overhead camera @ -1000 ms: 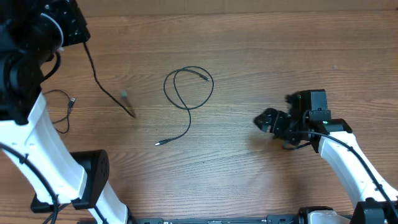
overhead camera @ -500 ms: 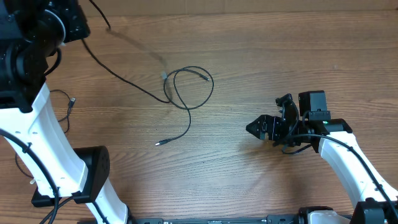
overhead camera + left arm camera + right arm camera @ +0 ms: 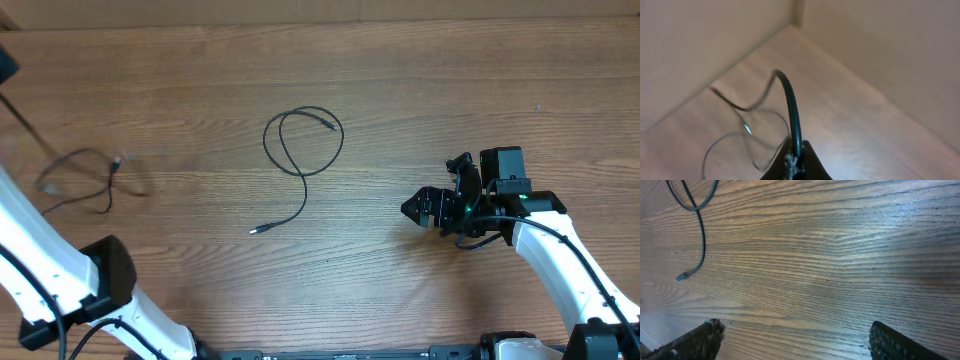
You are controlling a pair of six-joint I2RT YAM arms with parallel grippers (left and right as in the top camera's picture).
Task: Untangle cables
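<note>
At the far left, the left arm (image 3: 35, 245) is cut off by the edge of the overhead view. The left jaws are shown only by the left wrist camera, clenched on a thin black cable (image 3: 792, 107) that arches up from between them. Below, near the left edge of the wooden bench (image 3: 420, 80), a blurred tangle of thin black cord (image 3: 80, 172) is spread out, with a small silver plug (image 3: 117, 161) at its right side. A thin dark strand is seen running from the left edge down into it, and whether one cord or two lie there cannot be told. Near the middle, well apart from the tangle, a looped cable (image 3: 303, 176) is laid in a single ring. One plug end (image 3: 329, 124) rests at the ring's upper right, and the tail is trailed down to a silver-tipped plug (image 3: 256, 230). At the right, the right arm (image 3: 560, 250) is stretched in from the lower corner, and the right jaws are spread wide over bare wood with nothing between them. In the right wrist view the looped cable (image 3: 702, 235) is seen at upper left, apart from both fingertips (image 3: 707, 337).
</note>
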